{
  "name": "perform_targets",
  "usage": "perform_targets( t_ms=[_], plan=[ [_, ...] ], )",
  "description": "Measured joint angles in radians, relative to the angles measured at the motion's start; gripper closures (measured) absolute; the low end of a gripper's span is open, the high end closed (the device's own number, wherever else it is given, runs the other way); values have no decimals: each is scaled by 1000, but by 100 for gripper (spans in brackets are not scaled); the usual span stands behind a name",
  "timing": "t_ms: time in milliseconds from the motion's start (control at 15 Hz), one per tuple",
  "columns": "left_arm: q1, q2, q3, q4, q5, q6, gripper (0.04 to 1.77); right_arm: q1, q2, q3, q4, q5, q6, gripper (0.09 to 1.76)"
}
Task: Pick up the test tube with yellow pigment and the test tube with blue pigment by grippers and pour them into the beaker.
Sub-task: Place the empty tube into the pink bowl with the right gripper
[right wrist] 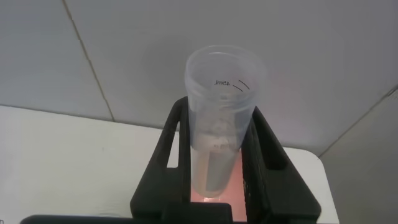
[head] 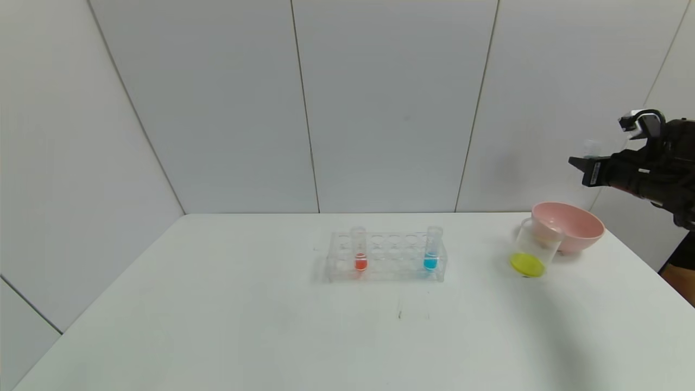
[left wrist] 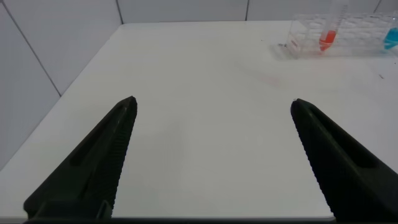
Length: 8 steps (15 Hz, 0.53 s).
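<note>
right gripper: the black two-fingered right gripper (head: 589, 168) was raised at the far right, above and beyond the pink bowl, clear of the table.
right fingers: the right fingers (right wrist: 264, 158) were clenched on either side of a slim clear plastic tube (right wrist: 217, 134), open mouth up. It looked drained, no pigment seen in it. In the head view it showed only as a faint clear shape (head: 593, 147) above the claw.
tube writing: a graduation line with a small marking printed near the rim; seen through the wall, it read roughly "45mL", not certain.
left gripper: the black left gripper (left wrist: 211, 158) hung low over the bare left part of the white table (head: 217, 326). Out of the head view.
left fingers: the left fingers (left wrist: 93, 168) were spread wide, grasping nothing, touching nothing.
beaker: the small clear straight-walled beaker (head: 535, 251) stood at the table's right side, just in front of the pink round bowl (head: 570, 225); touching or merely overlapping in view, could not tell. Yellow liquid lay in its bottom.
blue tube: the clear test tube with cyan-blue pigment at its lower end (head: 431, 250) stood upright in the right end of the clear plastic tube rack (head: 386, 259), mid-table, well apart from both claws.
red tube: a clear tube with red pigment (head: 359, 251) stood upright near the rack's left end.
other writing: none readable on rack, beaker or bowl.
</note>
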<state>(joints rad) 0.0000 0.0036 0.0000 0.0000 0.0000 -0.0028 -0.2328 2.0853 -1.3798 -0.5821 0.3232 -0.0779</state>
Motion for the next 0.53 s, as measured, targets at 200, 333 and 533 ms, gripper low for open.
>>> perform_targets(
  t_ms=[200, 333, 533],
  plan=[
    [0, 0, 0, 0, 0, 0, 5, -11, 56, -9, -7, -1, 27, 132],
    [0, 0, 0, 0, 0, 0, 5, -13, 108, -44, -10, -2, 44, 132],
    [0, 0, 0, 0, 0, 0, 5, -14, 189, -121, -8, -1, 55, 132]
  ],
)
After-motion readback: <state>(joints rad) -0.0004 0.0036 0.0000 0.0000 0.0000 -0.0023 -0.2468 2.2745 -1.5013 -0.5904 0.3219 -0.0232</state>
